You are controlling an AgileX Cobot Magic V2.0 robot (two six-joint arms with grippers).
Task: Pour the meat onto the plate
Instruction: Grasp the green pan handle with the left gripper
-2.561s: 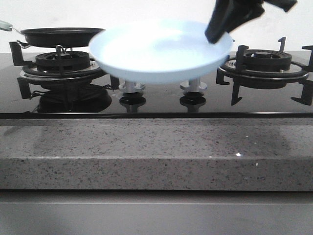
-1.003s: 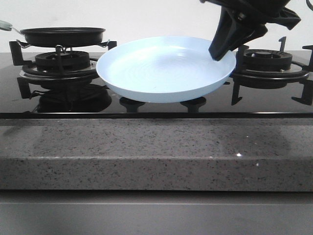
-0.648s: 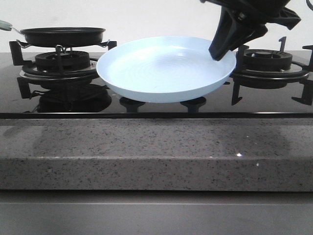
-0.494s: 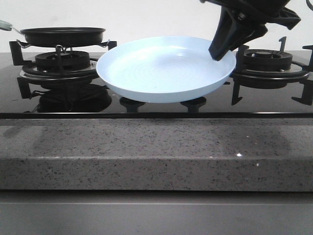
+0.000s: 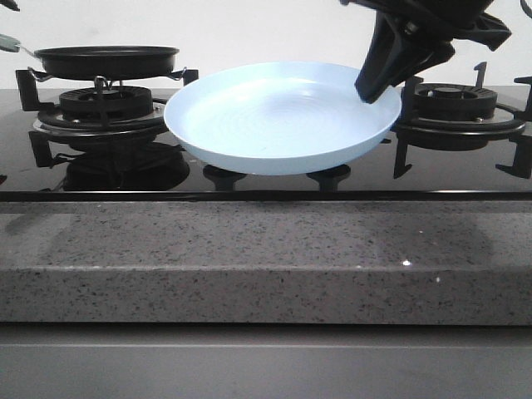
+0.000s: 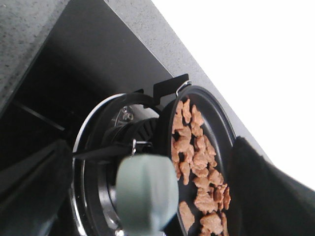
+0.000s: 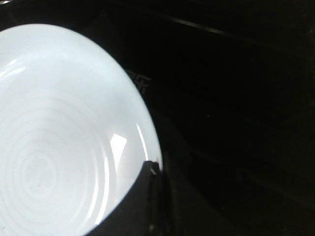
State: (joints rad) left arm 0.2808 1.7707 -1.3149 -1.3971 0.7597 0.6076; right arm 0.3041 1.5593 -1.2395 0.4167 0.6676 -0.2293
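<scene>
Plate (image 5: 283,116): held above the stove centre, tilted toward the camera; position unchanged from 0.5 s ago.
Right gripper (image 5: 376,81): clamped on the plate's right rim.
Meat (image 6: 197,167): in the black pan (image 5: 106,60) on the left burner (image 5: 104,108).
Left gripper (image 6: 142,196): fingers apart, either side of the pan handle (image 6: 146,191); its tip newly visible at the front view's top-left corner.

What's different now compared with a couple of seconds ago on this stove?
The right gripper, gripping the pale blue round plate by its rim, carried it lower and slightly right; it covers the stove knobs and has been steady for the last second. A dark tip of the left gripper has appeared at the upper left. The black frying pan with the orange-brown meat slices stayed on the left burner.
</scene>
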